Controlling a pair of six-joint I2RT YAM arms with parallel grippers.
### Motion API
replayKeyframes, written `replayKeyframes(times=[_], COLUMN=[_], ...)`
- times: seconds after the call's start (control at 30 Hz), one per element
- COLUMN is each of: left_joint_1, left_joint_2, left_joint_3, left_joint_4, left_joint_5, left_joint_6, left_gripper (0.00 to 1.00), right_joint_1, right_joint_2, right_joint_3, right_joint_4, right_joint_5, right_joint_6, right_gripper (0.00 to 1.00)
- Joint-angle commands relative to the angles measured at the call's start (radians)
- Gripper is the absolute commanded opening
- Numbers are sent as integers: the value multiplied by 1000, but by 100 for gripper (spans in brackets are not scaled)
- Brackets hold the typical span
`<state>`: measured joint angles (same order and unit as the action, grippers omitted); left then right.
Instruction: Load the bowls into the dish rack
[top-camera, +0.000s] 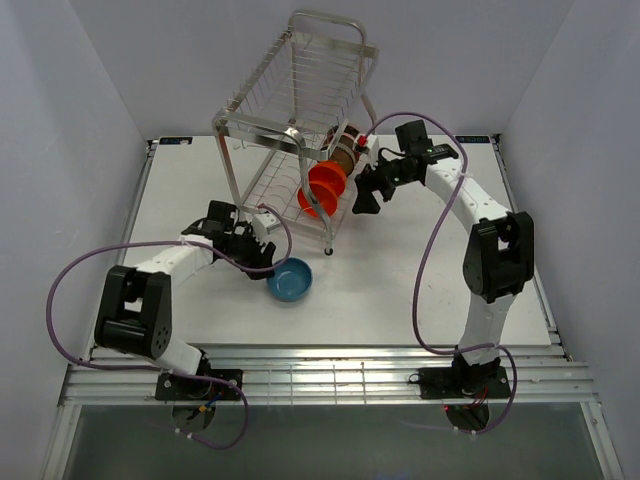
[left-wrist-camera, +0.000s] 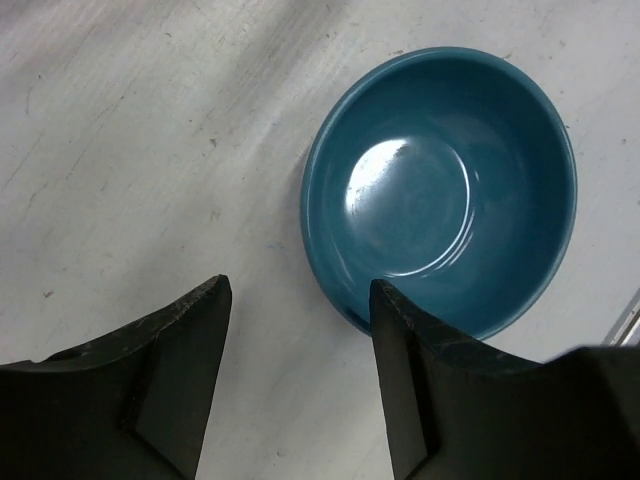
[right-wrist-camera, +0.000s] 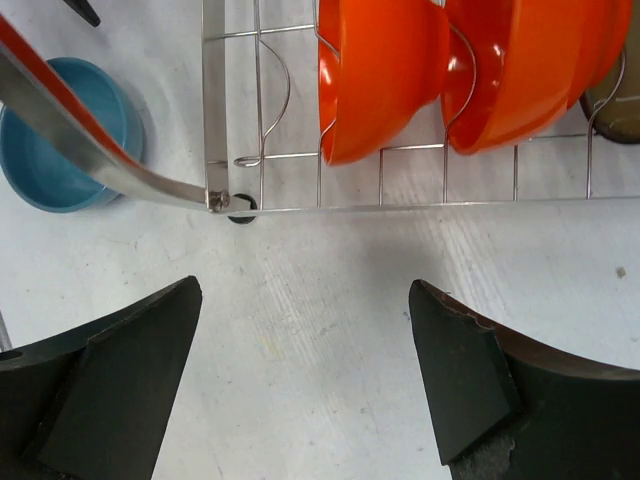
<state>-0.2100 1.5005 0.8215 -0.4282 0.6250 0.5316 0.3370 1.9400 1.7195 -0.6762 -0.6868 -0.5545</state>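
The blue bowl (top-camera: 290, 280) sits upright on the white table, in front of the silver dish rack (top-camera: 297, 120). My left gripper (top-camera: 262, 256) is open and empty just left of it; in the left wrist view the blue bowl (left-wrist-camera: 440, 190) lies beyond the right fingertip (left-wrist-camera: 385, 305), which overlaps its near rim. Two orange bowls (top-camera: 324, 188) stand on edge in the rack's lower tier, with a brown bowl (top-camera: 345, 146) and others partly hidden behind. My right gripper (top-camera: 362, 200) is open and empty right of the rack; its view shows the orange bowls (right-wrist-camera: 385, 70) and the blue bowl (right-wrist-camera: 60, 140).
The rack's front leg and foot (right-wrist-camera: 238, 208) stand just ahead of my right gripper. The rack's upper basket (top-camera: 310, 70) holds nothing visible. White walls enclose the table on left, right and back.
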Motion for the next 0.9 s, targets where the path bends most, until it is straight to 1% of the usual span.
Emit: replayKeyframes(times=[0.0, 0.17, 0.27, 0.4, 0.43, 0.47, 0.5, 0.53, 0.6, 0.63, 0.7, 0.73, 0.83, 0.87], left_joint_1=[-32, -69, -88, -97, -97, -97, -97, -97, -97, -98, -101, -107, -149, -184], left_joint_2=[0, 41, 70, 102, 99, 95, 81, 67, 23, -43, -121, -207, -325, -385], left_joint_3=[39, 50, 64, 79, 77, 79, 79, 77, 65, 45, 18, -14, -65, -73], left_joint_4=[22, 20, 20, 25, 34, 40, 43, 49, 74, 112, 159, 213, 299, 316], left_joint_5=[-50, -65, -99, -119, -126, -134, -137, -136, -133, -133, -149, -163, -191, -209], left_joint_6=[-5, -18, -48, -84, -105, -117, -131, -142, -180, -200, -251, -265, -295, -300], left_gripper=[67, 62, 54, 32, 25, 16, 3, 0, 0, 0, 0, 0, 0, 0], right_joint_1=[-12, -41, -50, -61, -65, -67, -67, -67, -67, -66, -67, -67, -56, -50], right_joint_2=[-87, -162, -200, -245, -253, -257, -268, -274, -295, -303, -323, -329, -352, -357], right_joint_3=[-63, -150, -182, -202, -207, -215, -221, -228, -256, -265, -284, -288, -319, -328], right_joint_4=[7, 6, -3, -8, -8, -10, -13, -20, -25, -32, -43, -60, -71, -65], right_joint_5=[-34, -54, -71, -94, -111, -120, -128, -146, -163, -189, -217, -252, -321, -333], right_joint_6=[27, 60, 79, 126, 136, 154, 159, 162, 175, 180, 208, 220, 298, 320], right_gripper=[90, 90, 90, 90, 90, 90, 90, 91, 91, 92, 92, 92, 92, 92])
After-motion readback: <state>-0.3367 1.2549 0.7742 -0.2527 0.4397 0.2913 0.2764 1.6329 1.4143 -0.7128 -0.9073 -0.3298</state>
